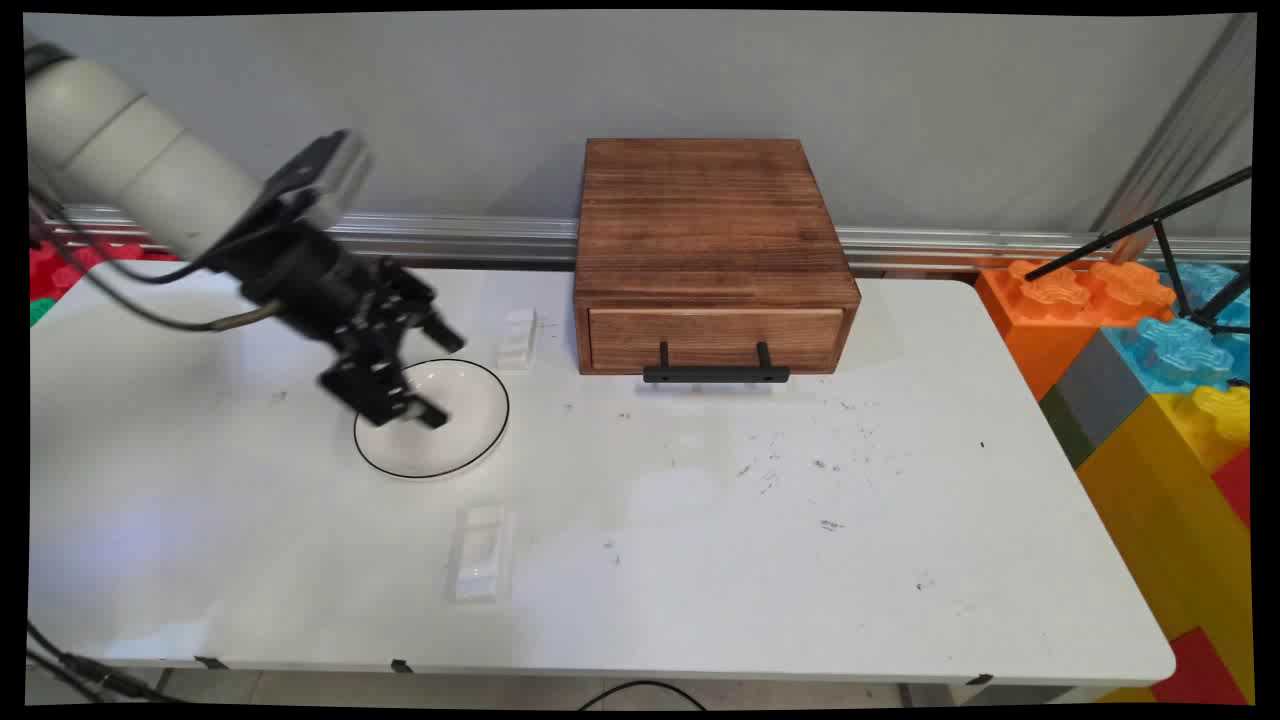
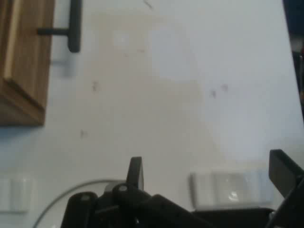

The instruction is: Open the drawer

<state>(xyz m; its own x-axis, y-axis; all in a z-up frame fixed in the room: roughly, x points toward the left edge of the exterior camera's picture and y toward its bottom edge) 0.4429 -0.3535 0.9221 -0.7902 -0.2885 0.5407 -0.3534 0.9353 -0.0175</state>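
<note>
Hovering spread wide and empty above the black-rimmed white plate, the tool carries nothing, a white block lying just beyond the plate, another white block nearer, the wooden drawer box right of it.

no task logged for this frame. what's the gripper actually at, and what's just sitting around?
At the gripper:
- gripper, open, over the plate

Sitting around:
- white block by the drawer box
- white block near the table's front edge
- wooden drawer box, drawer shut
- toy bricks, off the table's right end
- tripod
</note>
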